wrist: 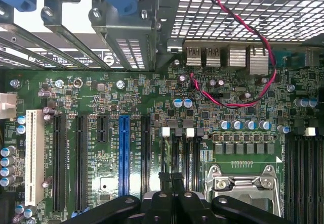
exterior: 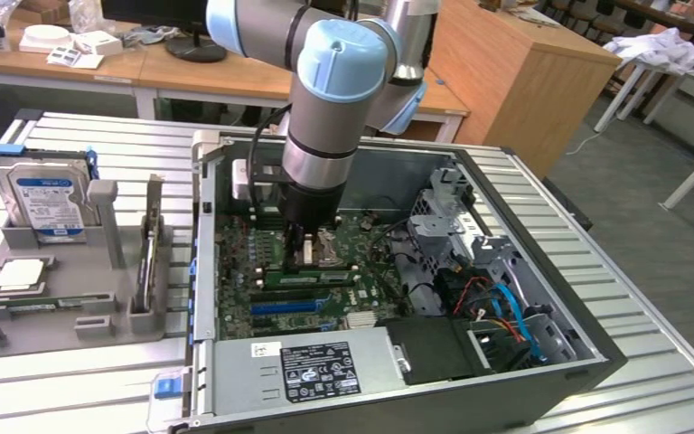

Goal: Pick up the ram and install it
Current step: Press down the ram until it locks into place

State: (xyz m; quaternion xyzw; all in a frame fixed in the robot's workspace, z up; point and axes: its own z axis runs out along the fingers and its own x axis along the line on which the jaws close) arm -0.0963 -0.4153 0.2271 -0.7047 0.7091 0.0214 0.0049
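Exterior view, setting: open computer case [exterior: 540, 375] lying on its side on a slatted metal desk [exterior: 70, 393], grey parts tray [exterior: 100, 327] just beside it on the exterior view's left.
Arm: grey and pale-blue robot arm [exterior: 329, 117] reaching straight down into the case.
End effector: tip [exterior: 303, 256] low over the motherboard [exterior: 241, 262], close to the processor socket; in the wrist view [wrist: 169, 181] black fingers [wrist: 163, 196] pressed together, nothing discernible between them.
Ram: long narrow green stick [exterior: 51, 306] lying flat in a front recess of the tray, outside the case and well apart from the end effector.
Other tray contents: blue-labelled hard drive [exterior: 48, 194] standing upright in the rear holder; square silver chip [exterior: 19, 276] lying flat between the drive and the ram.
Case interior, exterior view: power supply [exterior: 311, 371] with a black label along the near edge; blue and orange cables [exterior: 510, 312] bundled toward the exterior view's right.
Wrist view, board layout: black memory slots [wrist: 182, 153] with white end clips directly ahead of the fingertips; metal-framed processor socket [wrist: 243, 183] just beside them; blue expansion slot [wrist: 124, 153] and white expansion slot [wrist: 32, 153] farther along the board, parallel to the memory slots.
Wrist view, wiring: twisted red and black cable [wrist: 243, 27] looping from the perforated case wall down to the board near the rear connectors.
Memory slots: one holds a green ram stick, right by the fingertips.
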